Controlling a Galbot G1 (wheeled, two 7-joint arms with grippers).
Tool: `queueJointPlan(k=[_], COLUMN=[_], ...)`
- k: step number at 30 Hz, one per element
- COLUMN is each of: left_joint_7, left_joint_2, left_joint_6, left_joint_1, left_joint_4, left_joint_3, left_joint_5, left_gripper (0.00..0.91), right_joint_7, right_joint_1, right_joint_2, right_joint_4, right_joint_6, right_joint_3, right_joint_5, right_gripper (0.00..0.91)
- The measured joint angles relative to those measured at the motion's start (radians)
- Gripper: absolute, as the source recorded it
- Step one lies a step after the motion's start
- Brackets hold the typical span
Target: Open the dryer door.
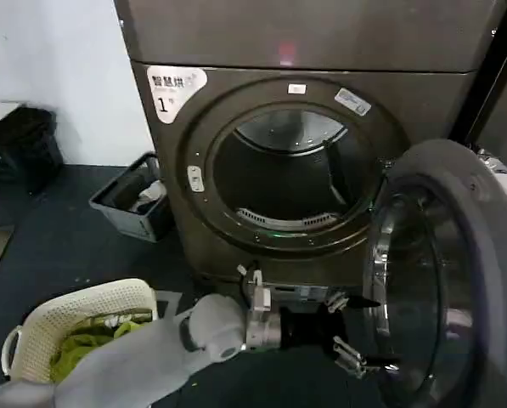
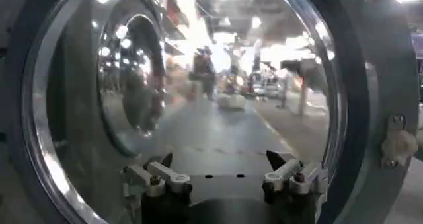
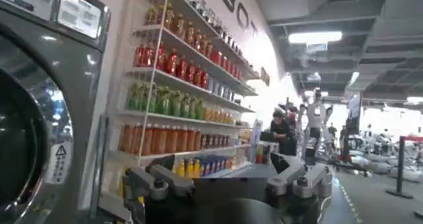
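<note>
The dryer (image 1: 423, 100), bronze-grey with a white "1" sticker (image 1: 175, 87), shows its round drum opening (image 1: 291, 170) uncovered. The dryer door (image 1: 482, 255) is swung out to the right, its grey inner side and chrome-ringed glass turned toward the machine. My left arm reaches across low in front of the dryer. My left gripper (image 1: 359, 333) is open right at the door's inner glass, nothing between its fingers. In the left wrist view the door glass (image 2: 218, 100) is close ahead of the open left gripper (image 2: 221, 160). My right gripper (image 3: 221, 169) is open and empty, off to the side.
A grey bin (image 1: 134, 204) stands on the floor left of the dryer. A cream laundry basket (image 1: 75, 319) with green cloth sits at the lower left. The right wrist view shows a neighbouring machine (image 3: 39, 113) and shelves of bottles (image 3: 172, 100).
</note>
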Motion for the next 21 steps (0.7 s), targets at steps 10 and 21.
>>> queueJointPlan(k=[10, 21], left_joint_7=[-0.002, -0.004], left_joint_2=[-0.058, -0.124], left_joint_6=[-0.007, -0.014], left_joint_1=[-0.067, -0.117], left_joint_4=[0.055, 0.136], left_joint_3=[0.054, 0.099], left_joint_5=[-0.004, 0.002], left_gripper=[0.907, 0.907], right_joint_7=[0.042, 0.074], right_joint_1=[-0.018, 0.000], right_joint_2=[-0.021, -0.029], right_joint_4=[-0.019, -0.030], right_joint_6=[-0.033, -0.070], right_joint_3=[0.067, 0.112], right_joint_5=[-0.054, -0.075], right_gripper=[0.907, 0.907])
